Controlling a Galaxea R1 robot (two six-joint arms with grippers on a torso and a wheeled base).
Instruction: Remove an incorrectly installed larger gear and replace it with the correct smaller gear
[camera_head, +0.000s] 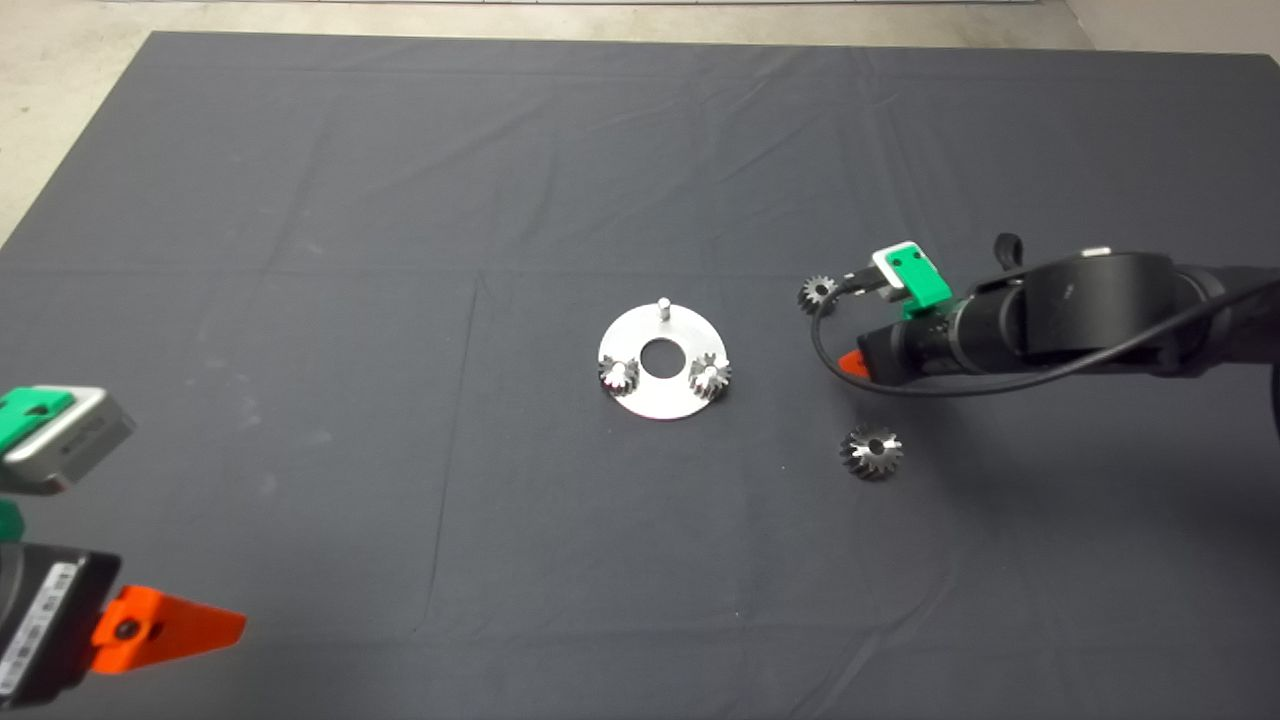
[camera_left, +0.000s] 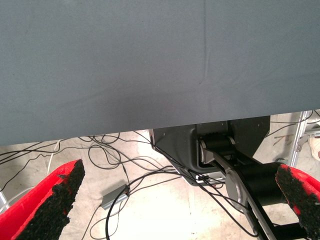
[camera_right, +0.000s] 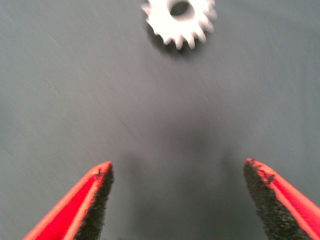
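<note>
Steel, small and toothed: the smaller gear (camera_head: 818, 292) lies flat on the mat (camera_head: 400, 200), right of the plate (camera_head: 663, 400) and just beside my right gripper (camera_head: 850, 362). From my wrist it shows straight ahead of my fingers (camera_right: 97, 200), a little way off (camera_right: 179, 20). I judge it rigid, dense for its size and slick on the faces, so I would pinch it across the teeth on opposite sides, where the pads can bite, and keep it level. My right gripper is spread wide and holds nothing; the gap looks ample for this gear.

The larger gear (camera_head: 871, 451) sits on the mat nearer me, well apart from the plate. On the plate two small bright gears (camera_head: 619, 375) ride their pins, and a third pin (camera_head: 662, 307) at the far side stands bare, which I take as the seat to fill.

Open mat lies between gear and plate, nothing in the path. My cable (camera_head: 830, 350) loops low near the gear and could snag. My left gripper (camera_head: 170, 628) waits at the near left edge, fingers wide apart, empty.
</note>
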